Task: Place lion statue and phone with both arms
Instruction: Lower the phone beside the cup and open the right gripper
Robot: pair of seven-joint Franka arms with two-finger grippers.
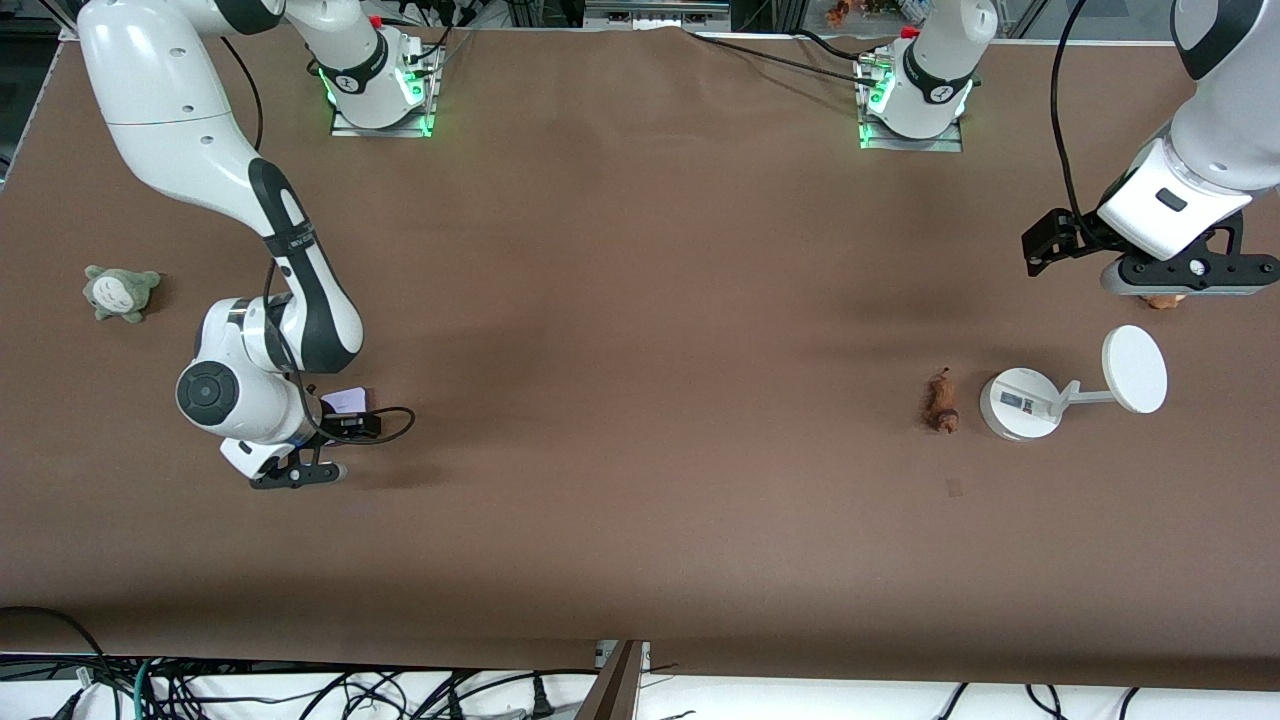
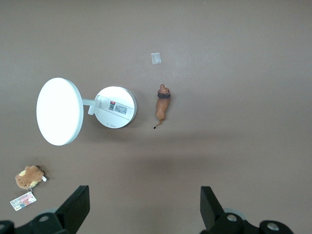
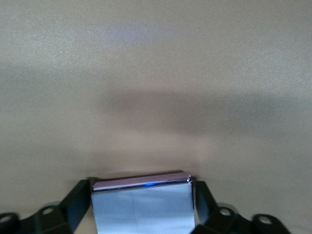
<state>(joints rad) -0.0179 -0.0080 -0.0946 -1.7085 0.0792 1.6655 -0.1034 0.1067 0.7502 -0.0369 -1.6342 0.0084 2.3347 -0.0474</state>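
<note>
right gripper low over the table toward the right arm's end, fingers pinching the phone by its two long edges; pale lavender slab filling the gap between the pads in the right wrist view, a corner of it showing beside the wrist in the front view. whether the phone touches the cloth: cannot tell. grey-green plush toy on the table near that same end, well apart from the right gripper.

left gripper up in the air over the left arm's end of the table, fingers spread wide with nothing between them. directly under it in the front view, a sliver of the brown plush; same plush with its card tag seen in the left wrist view. lion statue lying flat on the table, well apart from the left gripper, just beside the round base of the white stand without touching it; in the left wrist view the lion statue stretched out with the dark head end away from the thin tail tip. white stand lying tipped, disc toward the left gripper.
</note>
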